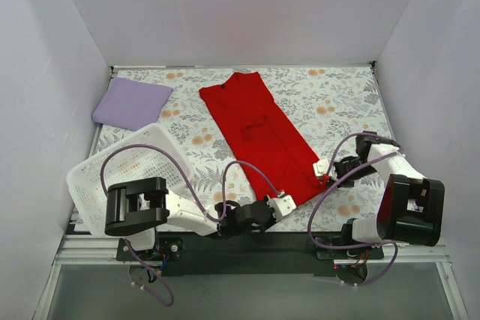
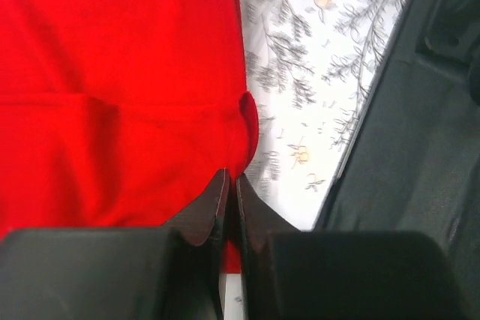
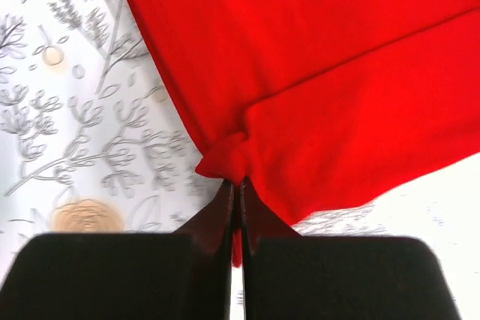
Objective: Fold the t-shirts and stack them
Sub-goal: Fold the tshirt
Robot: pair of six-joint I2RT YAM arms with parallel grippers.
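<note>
A red t-shirt (image 1: 261,132), folded into a long strip, lies diagonally across the flowered cloth. My left gripper (image 1: 286,201) is shut on its near hem corner, and red fabric (image 2: 112,110) shows between the pads in the left wrist view. My right gripper (image 1: 324,171) is shut on the other near corner, where a bunched fold of red fabric (image 3: 232,157) sits at the fingertips. A folded lavender t-shirt (image 1: 131,103) lies at the far left.
A white mesh basket (image 1: 127,172) sits tilted at the near left, under the left arm. White walls enclose the table on three sides. The black base rail (image 2: 405,148) runs along the near edge.
</note>
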